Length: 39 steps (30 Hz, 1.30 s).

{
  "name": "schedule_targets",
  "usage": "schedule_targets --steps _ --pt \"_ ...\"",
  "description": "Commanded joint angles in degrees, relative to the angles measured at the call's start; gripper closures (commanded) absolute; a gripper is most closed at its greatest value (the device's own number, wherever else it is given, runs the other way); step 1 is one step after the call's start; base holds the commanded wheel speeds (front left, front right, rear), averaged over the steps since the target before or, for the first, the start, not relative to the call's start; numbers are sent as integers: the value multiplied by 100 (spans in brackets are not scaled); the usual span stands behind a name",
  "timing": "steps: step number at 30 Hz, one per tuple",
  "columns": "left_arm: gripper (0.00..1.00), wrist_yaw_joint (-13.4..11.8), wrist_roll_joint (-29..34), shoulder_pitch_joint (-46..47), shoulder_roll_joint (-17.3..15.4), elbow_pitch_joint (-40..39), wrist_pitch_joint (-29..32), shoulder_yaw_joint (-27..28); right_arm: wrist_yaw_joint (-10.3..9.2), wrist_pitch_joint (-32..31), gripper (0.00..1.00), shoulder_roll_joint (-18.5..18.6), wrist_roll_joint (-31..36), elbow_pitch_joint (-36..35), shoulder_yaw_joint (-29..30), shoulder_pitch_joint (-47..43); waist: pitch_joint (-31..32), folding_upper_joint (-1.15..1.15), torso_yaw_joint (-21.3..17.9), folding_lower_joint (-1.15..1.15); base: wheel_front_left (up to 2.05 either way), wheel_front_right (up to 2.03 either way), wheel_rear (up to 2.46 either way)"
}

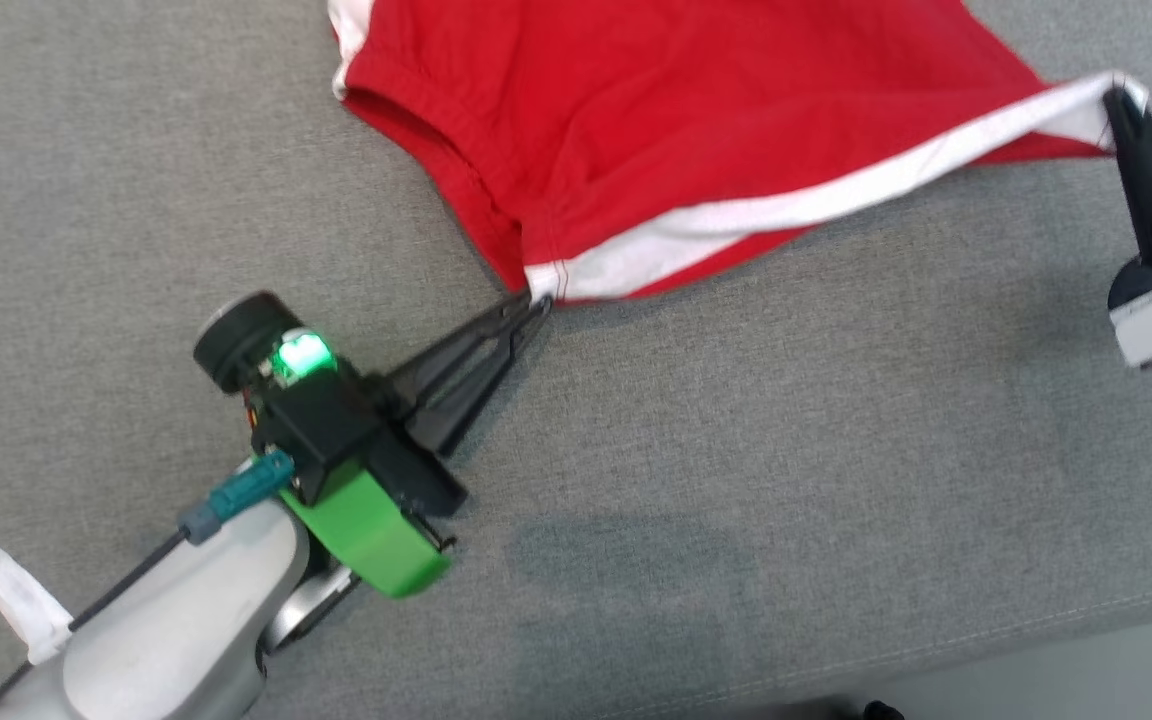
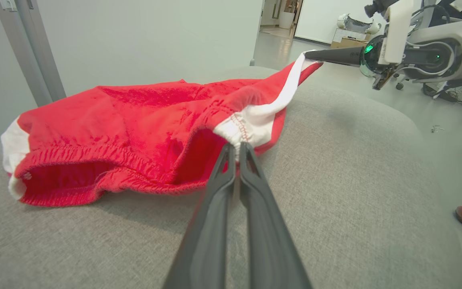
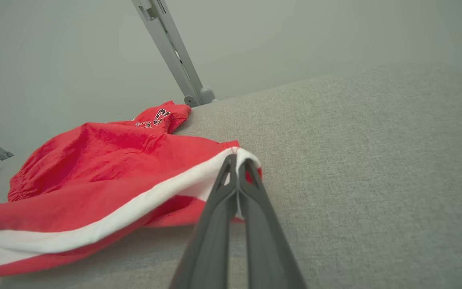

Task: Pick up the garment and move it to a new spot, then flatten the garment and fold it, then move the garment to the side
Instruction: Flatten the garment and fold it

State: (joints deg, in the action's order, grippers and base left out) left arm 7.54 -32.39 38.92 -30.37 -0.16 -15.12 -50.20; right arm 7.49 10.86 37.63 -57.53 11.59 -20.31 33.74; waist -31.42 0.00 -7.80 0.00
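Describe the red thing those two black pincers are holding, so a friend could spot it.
On the wide grey fabric surface, toward its far side, lies a red garment, seemingly shorts with a gathered waistband. Its white side stripe sets it apart: the left gripper pinches one end, the right gripper the other.
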Motion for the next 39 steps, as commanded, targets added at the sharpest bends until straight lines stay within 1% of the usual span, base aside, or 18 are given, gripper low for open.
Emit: schedule_targets --steps 1,7,12,16,18,20,23,25,29,32,33,37,39 --pt "100 -13 58 -328 -29 15 -1 -18 0 -21 100 92 -142 -103 0 -394 785 0 317 0 0 0 0" --pt "100 -12 190 -1308 73 74 -2 102 0 -215 100 409 -505 -547 -74 -1670 1275 0 399 0 0 0 0" --pt "100 -13 254 -2004 138 -47 -2 338 0 -392 100 721 -634 -939 68 -2526 1592 0 502 0 0 0 0" --pt "100 -13 258 -2437 153 -227 -2 494 0 -519 100 911 -636 -1271 413 -3072 1821 0 568 0 0 0 0" --pt "100 -13 259 -2554 180 -301 -2 535 -1 -598 100 965 -527 -1407 626 -3264 1904 0 599 0 0 0 0" --pt "100 -13 262 -2586 234 -328 -2 542 -1 -717 100 914 -405 -1528 819 -3328 1943 0 625 0 0 0 0" --pt "100 -13 183 -2424 406 -273 -2 453 0 -978 100 757 -130 -1540 1033 -3144 1923 0 684 0 0 0 0" --pt "100 -13 98 -2247 541 -193 -2 394 0 -1198 100 578 67 -1453 1133 -2916 1852 0 747 0 0 0 0" --pt "100 -13 -286 -1868 876 52 -1 386 0 -1729 100 241 369 -1148 1260 -2229 1573 0 916 0 0 0 0" --pt "100 -12 -671 -1588 1137 306 -2 533 0 -2109 100 88 586 -894 1278 -1548 1338 0 1063 0 0 0 0" --pt "100 -12 -671 -1588 1137 306 -2 533 0 -2109 100 88 586 -894 1278 -1548 1338 0 1063 0 0 0 0" --pt "100 -12 -1308 -1221 1423 538 -1 619 0 -2494 100 -60 907 -461 1197 -594 1022 0 1287 0 0 0 0" --pt "100 -12 -1655 -1061 1486 596 -2 624 0 -2664 100 -112 1094 -251 1082 -137 887 0 1396 0 0 0 0"
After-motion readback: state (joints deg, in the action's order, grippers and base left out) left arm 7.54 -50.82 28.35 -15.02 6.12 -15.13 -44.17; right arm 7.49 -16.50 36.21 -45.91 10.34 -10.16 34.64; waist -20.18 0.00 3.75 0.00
